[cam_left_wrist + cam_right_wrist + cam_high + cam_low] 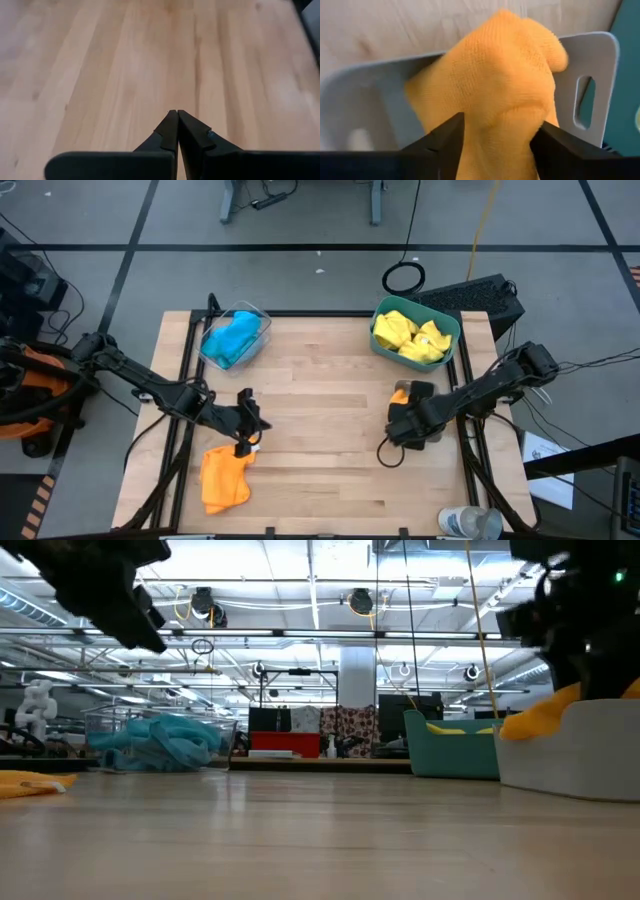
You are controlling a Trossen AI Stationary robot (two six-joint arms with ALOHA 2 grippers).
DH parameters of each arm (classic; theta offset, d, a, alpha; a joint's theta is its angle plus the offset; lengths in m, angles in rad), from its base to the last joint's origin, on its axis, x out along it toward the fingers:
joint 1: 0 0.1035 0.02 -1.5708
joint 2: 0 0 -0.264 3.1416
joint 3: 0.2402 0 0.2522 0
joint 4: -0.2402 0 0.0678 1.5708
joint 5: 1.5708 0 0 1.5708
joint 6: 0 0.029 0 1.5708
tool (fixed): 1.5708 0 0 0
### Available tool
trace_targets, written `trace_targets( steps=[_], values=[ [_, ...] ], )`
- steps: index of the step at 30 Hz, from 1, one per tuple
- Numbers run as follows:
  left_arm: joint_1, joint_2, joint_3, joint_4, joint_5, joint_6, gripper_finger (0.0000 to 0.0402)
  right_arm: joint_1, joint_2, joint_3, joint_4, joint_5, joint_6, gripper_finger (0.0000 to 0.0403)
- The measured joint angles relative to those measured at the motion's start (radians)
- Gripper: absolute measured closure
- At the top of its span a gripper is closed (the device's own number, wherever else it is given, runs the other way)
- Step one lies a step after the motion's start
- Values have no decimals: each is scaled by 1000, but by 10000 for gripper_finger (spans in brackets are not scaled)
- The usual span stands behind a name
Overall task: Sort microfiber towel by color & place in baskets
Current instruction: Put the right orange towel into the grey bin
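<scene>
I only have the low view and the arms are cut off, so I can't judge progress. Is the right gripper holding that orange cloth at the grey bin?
Observer: No. The right gripper is opening over the orange towel, which is in the grey bin.
Operator: And the left?
Observer: The left gripper is shut and empty above bare table.
Operator: Any towel not binned?
Observer: One. The other orange towel lies on the table beside the left gripper.

lab/workshop | ceiling trusses (300, 635) (industrial) | taped floor (300, 220)
</scene>
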Motion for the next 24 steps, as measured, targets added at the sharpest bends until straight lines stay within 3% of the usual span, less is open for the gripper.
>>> trace_targets(
  steps=[6, 12, 16, 22, 24],
  values=[
    [-5, 0, 0, -119, 1, -111, 388, 22, -61, 97, -102, -30, 135, 182],
    [-44, 0, -3, -117, 0, -130, 388, 67, -86, 149, -318, -111, 285, 209],
    [-75, 0, -3, -116, -4, -143, 388, 109, -87, 131, -356, -143, 334, 255],
    [-141, 0, -3, -146, -7, -242, 388, 124, -87, 64, -281, -142, 331, 376],
    [-172, 0, -3, -172, -5, -281, 388, 121, -87, 53, -267, -133, 321, 393]
  ],
)
